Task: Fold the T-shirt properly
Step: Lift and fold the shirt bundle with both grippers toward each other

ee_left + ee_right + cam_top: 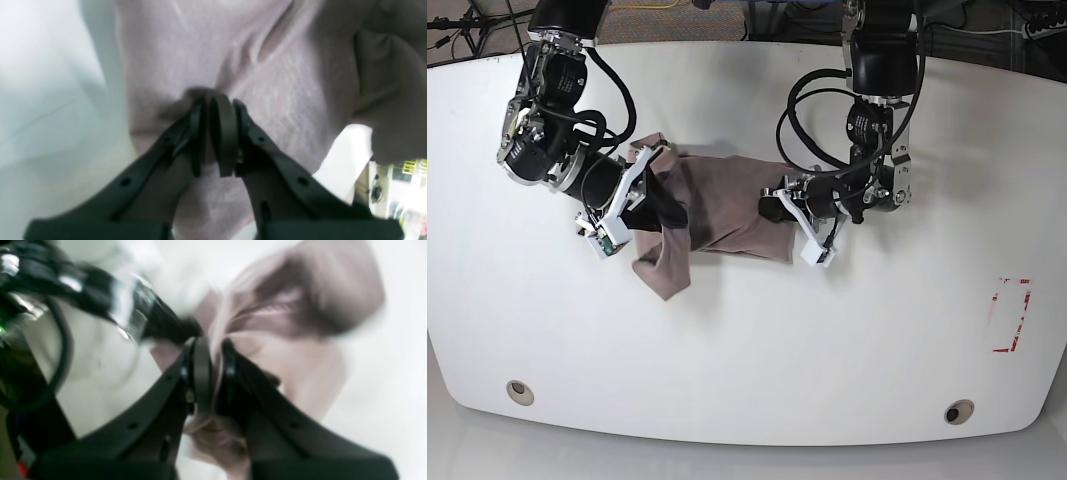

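Observation:
The T-shirt [722,205], plain mauve and wrinkled, is bunched and stretched between my two grippers over the white table [827,350]. My left gripper [772,205], on the right in the base view, is shut on one end of the cloth. In the left wrist view the left gripper [217,103] pinches a fold of the T-shirt [267,66]. My right gripper [672,215] grips the other end, and a flap [665,270] droops below it. The right wrist view is blurred, with the right gripper [215,350] shut on the T-shirt [300,306].
A red outlined rectangle [1010,315] is marked near the table's right edge. Two round holes [519,391] [959,411] sit near the front edge. Cables run along the far side behind the arms.

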